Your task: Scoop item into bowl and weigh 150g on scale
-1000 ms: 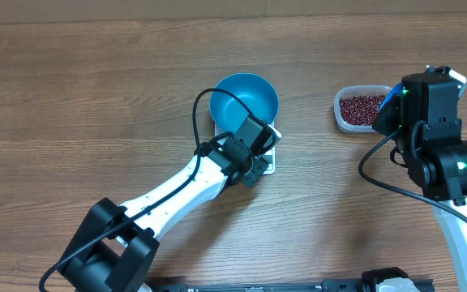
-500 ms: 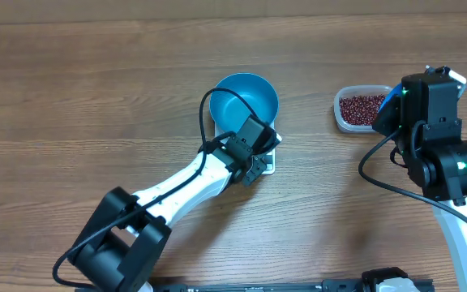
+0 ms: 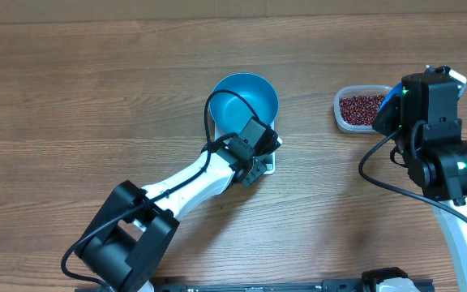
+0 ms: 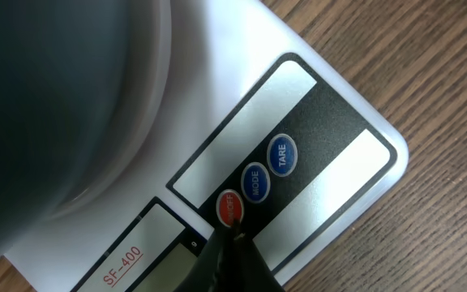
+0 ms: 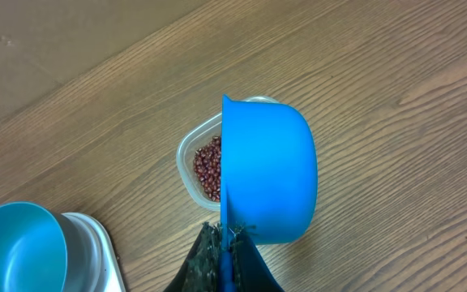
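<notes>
left arm [image 3: 186,183] has swung its elbow rightward, nearer the scale [image 3: 271,162]

— What colours do you see?
— I see a white scale [image 4: 225,65] with a black strip [image 4: 331,146], one red button [image 4: 230,208], two blue buttons [image 4: 282,154] and red lettering [image 4: 122,266]. My left pincer [image 4: 235,239] is black.
— And beyond?
— Blue bowl [image 3: 246,99], blue scoop [image 5: 267,174], red-brown beans [image 3: 362,106], clear tub [image 3: 340,113], brown grained table [image 3: 96,97].
</notes>
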